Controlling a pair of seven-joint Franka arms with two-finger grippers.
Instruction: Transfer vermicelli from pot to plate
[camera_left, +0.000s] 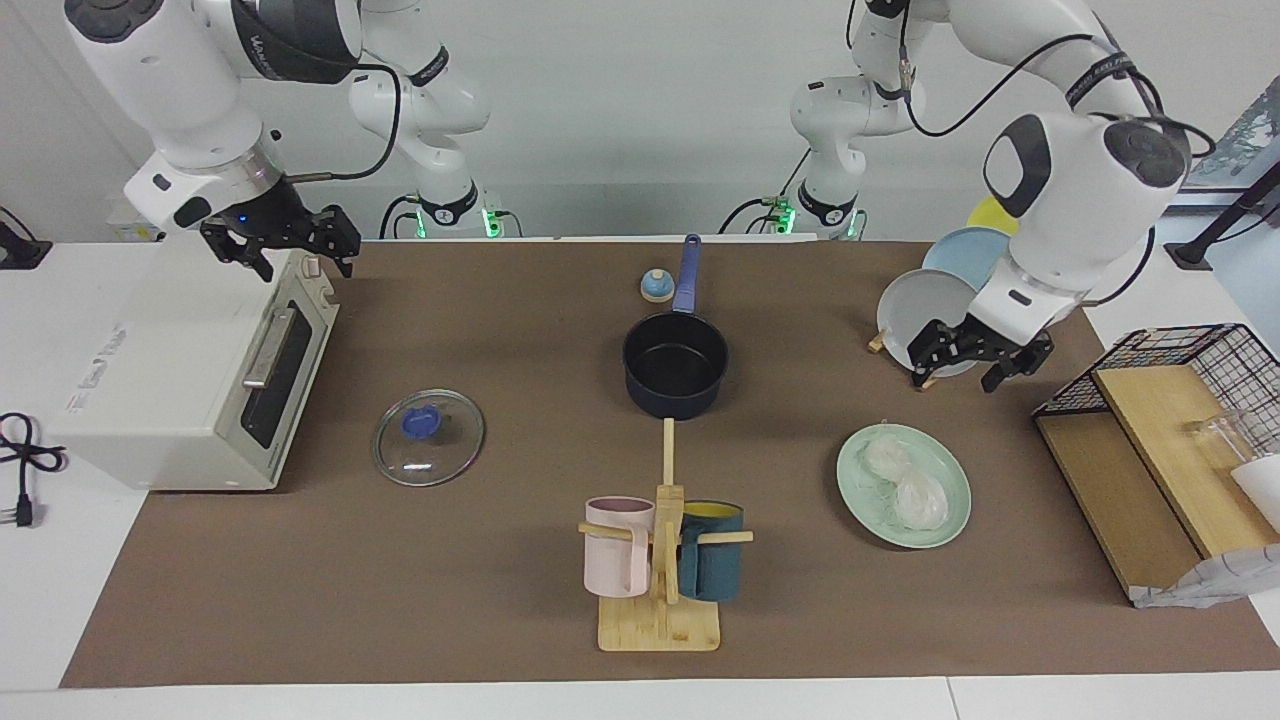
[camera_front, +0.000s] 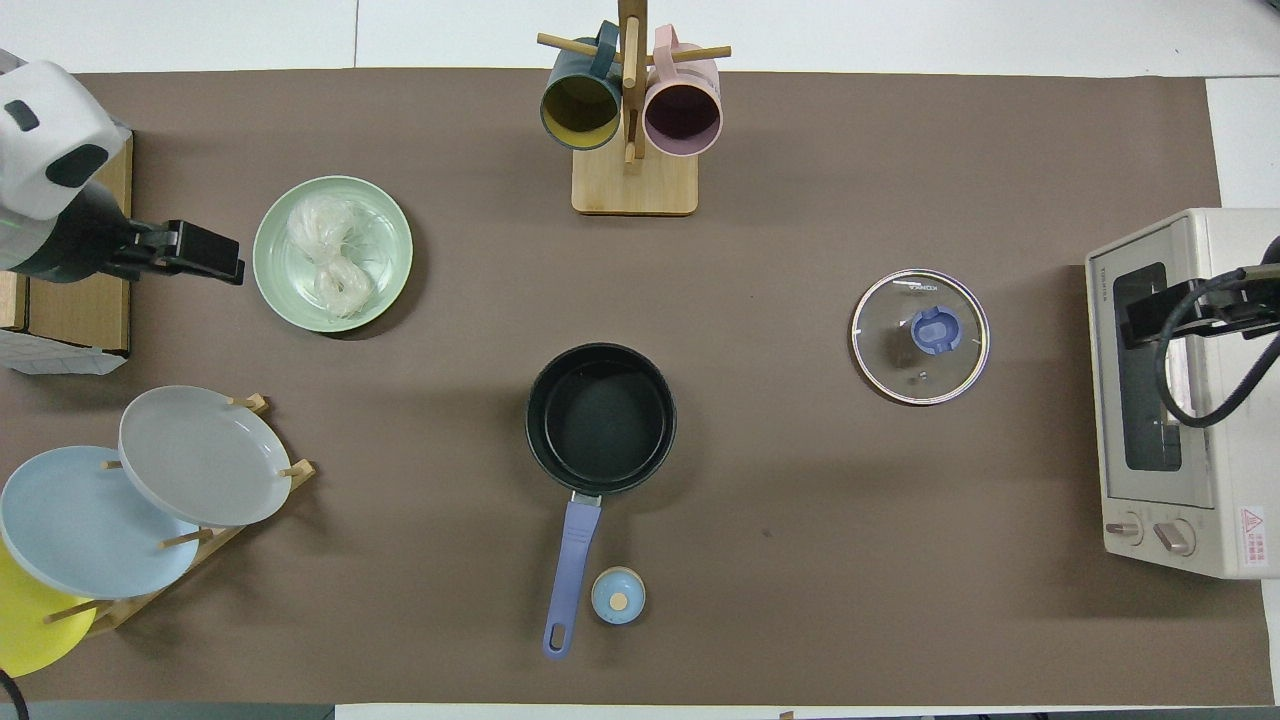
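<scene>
The two whitish vermicelli nests (camera_left: 905, 485) lie side by side on the pale mint-green plate (camera_left: 948, 520), toward the left arm's end of the table; both also show in the overhead view, vermicelli (camera_front: 330, 255) on the plate (camera_front: 385, 215). The dark navy pot (camera_left: 675, 365) stands mid-table with its blue handle toward the robots, and its black inside (camera_front: 600, 418) is empty. My left gripper (camera_left: 955, 382) (camera_front: 215, 255) hangs open and empty over the mat between the plate rack and the mint plate. My right gripper (camera_left: 305, 268) is open and empty over the toaster oven (camera_front: 1140, 320).
A glass lid (camera_left: 428, 437) lies between the pot and the white toaster oven (camera_left: 170, 380). A mug tree (camera_left: 660, 560) holds a pink and a dark blue mug. A plate rack (camera_front: 200, 455) holds grey, light blue and yellow plates. A small blue knob (camera_left: 656, 286) sits by the pot's handle. A wooden shelf (camera_left: 1130, 480) stands at the left arm's end.
</scene>
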